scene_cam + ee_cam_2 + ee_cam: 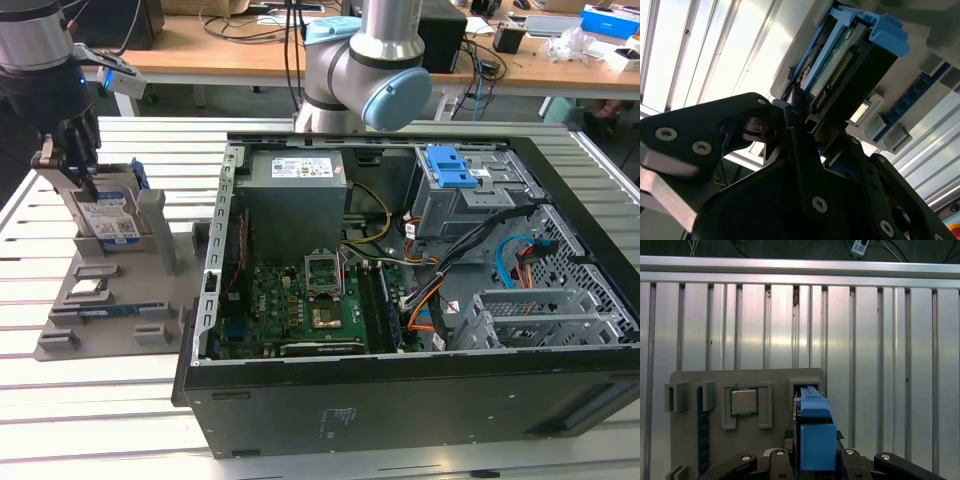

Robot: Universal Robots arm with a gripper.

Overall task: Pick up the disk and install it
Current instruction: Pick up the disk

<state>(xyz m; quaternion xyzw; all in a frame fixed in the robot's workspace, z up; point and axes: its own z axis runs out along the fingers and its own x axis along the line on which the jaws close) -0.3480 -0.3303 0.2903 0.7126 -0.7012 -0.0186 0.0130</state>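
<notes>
Slatted metal table [100, 420]; pick-up step in hand: gripper [78, 180] pinches the disk [110, 222], standing on edge in the grey holder [60, 340] beside the open case [400, 400], so freeing it likely calls for a straight upward pull.

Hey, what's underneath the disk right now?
The disk stands upright in a slot of the grey holder, which lies on the slatted metal table. The slot's walls cover the disk's bottom edge, so what it rests on inside cannot be seen.
</notes>
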